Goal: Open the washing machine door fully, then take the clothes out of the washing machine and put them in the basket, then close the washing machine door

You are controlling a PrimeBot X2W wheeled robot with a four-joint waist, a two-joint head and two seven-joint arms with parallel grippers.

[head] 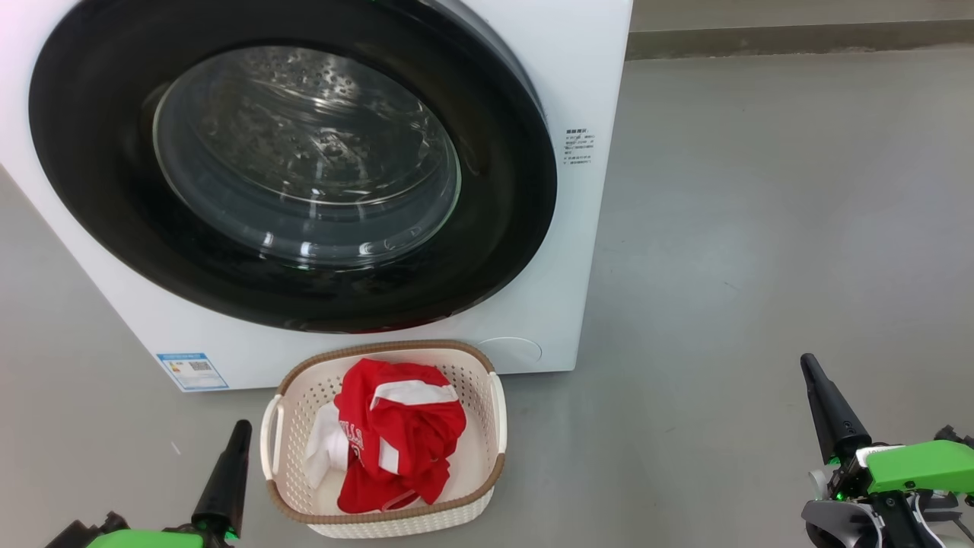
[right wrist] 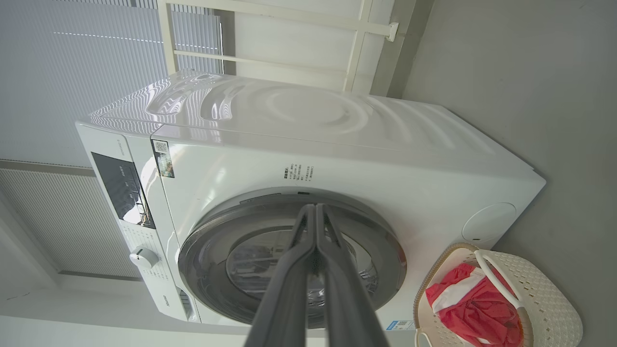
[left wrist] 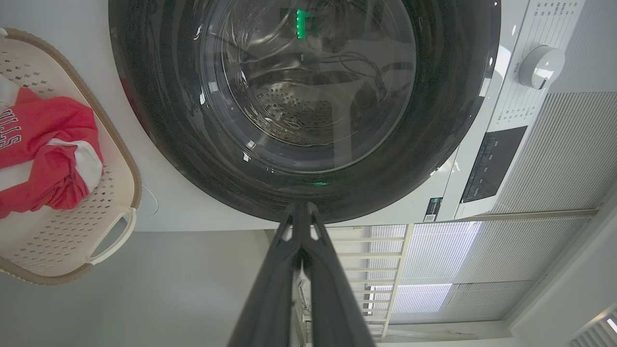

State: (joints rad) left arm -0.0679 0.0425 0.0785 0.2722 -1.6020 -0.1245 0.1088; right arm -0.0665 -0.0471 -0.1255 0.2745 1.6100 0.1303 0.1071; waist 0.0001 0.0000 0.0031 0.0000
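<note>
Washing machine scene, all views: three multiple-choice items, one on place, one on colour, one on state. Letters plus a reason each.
1. Where is the basket?
A) on the floor in front of the washing machine
B) on top of the machine
C) inside the drum

2. What colour are the clothes mostly?
A) blue
B) red
C) green

3. How does the washing machine door stand?
A) swung wide open
B) lying on the floor
C) shut

Answers:
1. A, it stands on the grey floor just below the door.
2. B, red fabric with white panels lies in the basket.
3. C, the black ring sits against the white front, covering the drum opening.
</note>
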